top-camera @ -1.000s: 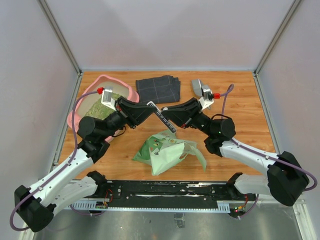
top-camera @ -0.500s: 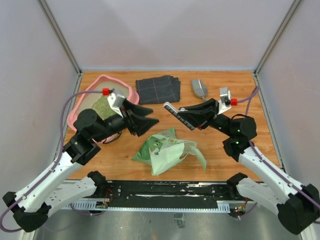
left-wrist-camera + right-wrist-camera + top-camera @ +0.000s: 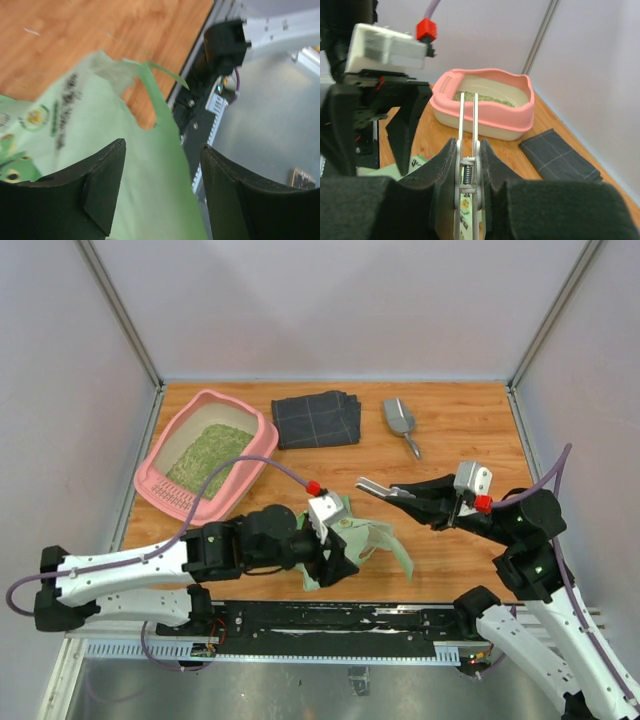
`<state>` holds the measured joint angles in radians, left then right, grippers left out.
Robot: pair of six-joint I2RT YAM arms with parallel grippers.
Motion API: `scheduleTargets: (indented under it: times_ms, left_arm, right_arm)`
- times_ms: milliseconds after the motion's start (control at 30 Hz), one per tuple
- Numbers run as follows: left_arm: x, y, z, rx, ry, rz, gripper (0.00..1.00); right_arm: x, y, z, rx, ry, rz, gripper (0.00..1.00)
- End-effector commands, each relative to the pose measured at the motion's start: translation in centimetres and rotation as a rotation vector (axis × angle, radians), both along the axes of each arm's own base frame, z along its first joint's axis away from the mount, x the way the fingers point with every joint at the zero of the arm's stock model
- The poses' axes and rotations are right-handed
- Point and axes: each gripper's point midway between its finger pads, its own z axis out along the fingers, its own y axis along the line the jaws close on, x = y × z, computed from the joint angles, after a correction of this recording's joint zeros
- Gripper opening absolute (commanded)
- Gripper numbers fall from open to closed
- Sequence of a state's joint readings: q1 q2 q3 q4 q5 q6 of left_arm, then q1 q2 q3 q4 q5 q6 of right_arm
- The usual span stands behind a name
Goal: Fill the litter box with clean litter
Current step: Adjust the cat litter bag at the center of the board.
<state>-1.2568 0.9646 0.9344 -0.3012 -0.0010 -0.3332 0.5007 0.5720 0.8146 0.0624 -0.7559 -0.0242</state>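
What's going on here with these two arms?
The pink litter box already has greenish litter in it. The left gripper hangs open over the green bag lying on the table, while the right gripper pinches a white spring clip. The metal scoop lies untouched beside the cloth.

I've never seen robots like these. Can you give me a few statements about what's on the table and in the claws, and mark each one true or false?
1. The pink litter box has litter in it. True.
2. The metal scoop lies inside the litter box. False: it lies on the table, to the right of the dark cloth.
3. The right gripper holds a long thin clip. True.
4. The left gripper is clamped shut on the green bag. False: its jaws stand apart over the bag.
5. The dark cloth covers the litter box. False: it lies beside it, on the table.
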Motion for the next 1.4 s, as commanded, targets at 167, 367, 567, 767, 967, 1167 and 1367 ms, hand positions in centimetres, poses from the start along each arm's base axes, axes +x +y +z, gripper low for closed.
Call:
scheduleTargets:
  times_ms: [167, 367, 567, 767, 967, 1167, 1367]
  left_arm:
    - [-1.8, -0.5, -7.4, 0.261, -0.085, 0.138, 0.68]
    - [0.6, 2.0, -10.4, 0.456, -0.297, 0.316, 0.56]
    - [4.0, 6.3, -8.0, 0.537, -0.593, 0.507, 0.02]
    - [6.5, 11.0, -4.7, 0.743, -0.955, 0.646, 0.00]
    - [4.9, 9.9, 4.9, 0.141, -0.886, 0.450, 0.00]
    - [5.3, 15.1, 12.1, -0.132, -0.888, 0.512, 0.00]
    - [4.2, 15.2, 12.7, -0.221, -0.846, 0.442, 0.00]
  right_arm:
    - [0.2, -1.6, -3.5, -0.096, 0.031, -0.088, 0.01]
    - [-0.3, -1.8, -3.7, -0.095, 0.036, -0.082, 0.01]
    - [0.7, -2.1, -5.2, -0.134, 0.023, -0.126, 0.01]
    - [2.2, -1.7, -8.7, -0.249, 0.080, -0.124, 0.01]
    - [2.7, -0.5, -7.0, -0.195, 0.013, -0.080, 0.01]
    - [2.1, -0.8, -9.7, -0.286, 0.023, -0.054, 0.01]
    - [1.8, 0.3, -10.3, -0.206, -0.065, 0.006, 0.01]
